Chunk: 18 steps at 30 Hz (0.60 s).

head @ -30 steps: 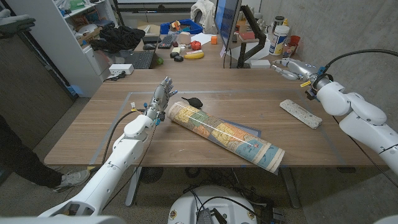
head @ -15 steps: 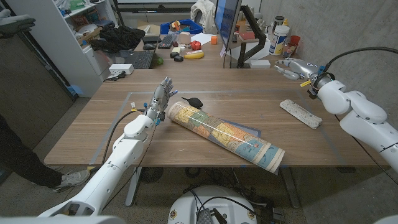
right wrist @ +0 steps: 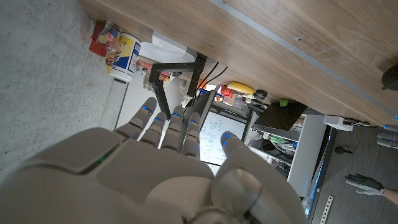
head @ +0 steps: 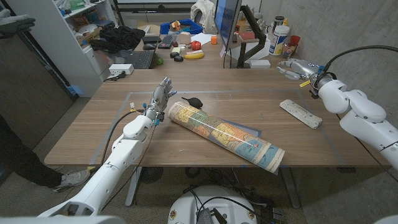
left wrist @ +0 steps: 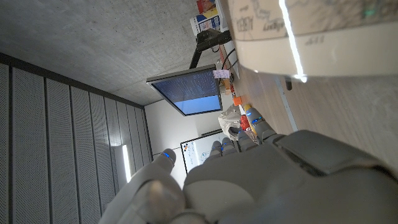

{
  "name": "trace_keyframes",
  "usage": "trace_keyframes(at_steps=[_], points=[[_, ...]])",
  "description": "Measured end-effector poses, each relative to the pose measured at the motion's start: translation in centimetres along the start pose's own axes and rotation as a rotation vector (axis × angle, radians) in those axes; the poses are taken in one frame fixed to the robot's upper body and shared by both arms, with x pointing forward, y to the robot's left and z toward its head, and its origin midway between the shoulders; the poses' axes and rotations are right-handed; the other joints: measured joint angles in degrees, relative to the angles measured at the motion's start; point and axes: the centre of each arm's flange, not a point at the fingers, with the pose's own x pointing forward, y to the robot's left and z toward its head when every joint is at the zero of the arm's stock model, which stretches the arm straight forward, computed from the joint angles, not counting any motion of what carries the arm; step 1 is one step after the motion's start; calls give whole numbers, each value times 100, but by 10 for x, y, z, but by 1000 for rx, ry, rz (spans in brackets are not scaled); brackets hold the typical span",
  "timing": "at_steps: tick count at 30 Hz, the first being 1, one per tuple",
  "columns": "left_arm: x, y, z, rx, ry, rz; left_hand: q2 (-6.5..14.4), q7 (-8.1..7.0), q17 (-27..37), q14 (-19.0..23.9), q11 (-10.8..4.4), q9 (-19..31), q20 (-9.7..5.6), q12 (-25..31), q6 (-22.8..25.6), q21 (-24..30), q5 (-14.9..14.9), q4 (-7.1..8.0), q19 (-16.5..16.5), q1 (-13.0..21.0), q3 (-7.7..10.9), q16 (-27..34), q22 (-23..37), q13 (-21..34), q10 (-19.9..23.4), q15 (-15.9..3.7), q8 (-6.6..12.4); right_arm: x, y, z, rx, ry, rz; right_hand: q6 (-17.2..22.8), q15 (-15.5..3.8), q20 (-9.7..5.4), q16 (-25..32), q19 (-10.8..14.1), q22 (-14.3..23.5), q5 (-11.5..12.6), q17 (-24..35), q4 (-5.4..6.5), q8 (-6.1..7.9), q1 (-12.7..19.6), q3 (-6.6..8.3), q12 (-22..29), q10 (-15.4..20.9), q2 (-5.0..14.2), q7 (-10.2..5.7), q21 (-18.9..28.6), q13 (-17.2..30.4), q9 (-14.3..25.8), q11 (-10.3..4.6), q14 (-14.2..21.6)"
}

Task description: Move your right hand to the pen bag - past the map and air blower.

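Your right hand [head: 291, 67] hangs open and empty over the table's far right edge; the approach is barely begun. The pen bag [head: 301, 113] lies nearer you, right of the map [head: 225, 134]: swing back and lower toward it

Right hand [head: 291, 66] open, beyond the pen bag [head: 301, 113].

Both hands, left [head: 161, 98] and right [head: 293, 67], empty (fingers extended).

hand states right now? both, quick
Left hand: open, holding nothing, fingers apart, beside the rolled map.
Right hand: open, holding nothing, near the table's far right edge, away from the pen bag.
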Motion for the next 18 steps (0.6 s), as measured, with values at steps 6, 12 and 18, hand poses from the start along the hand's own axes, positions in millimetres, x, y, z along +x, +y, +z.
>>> trace_keyframes(at_steps=[6, 12, 18], points=[[0, 1, 0, 0, -1, 1, 0, 0, 0, 0, 0, 0, 0, 0, 0, 0, 0, 0, 0, 0, 0, 0, 0, 0, 0, 0, 0, 0, 1, -3, -13, 20, 9, 0, 0, 0, 0, 0, 0, 0, 0, -17, -1, 36, 17, 0, 0, 5, 0, -44, 0, 0, 0, 0], [-1, 1, 0, 0, -1, 1, 0, 0, 0, 0, 0, 0, 0, 0, 0, -15, 0, 0, 0, 0, 0, 0, 0, 0, 0, 0, 0, 0, 2, -6, -25, 42, 22, 0, 0, 0, 0, 0, 0, 0, -1, -17, -39, 58, 17, -3, 0, 27, 0, -44, 0, 0, 0, 0], [-1, 1, 0, 0, 0, 1, 0, 0, 0, 0, 20, 0, 0, 0, 0, -29, 0, 0, 0, 0, 0, 0, 0, 0, -21, 0, 0, 1, 4, -8, -35, 57, 33, -1, 0, 0, -28, 0, 0, 0, -1, -17, -39, 58, 17, -46, 0, 27, 1, -44, 0, 14, 0, 0]])
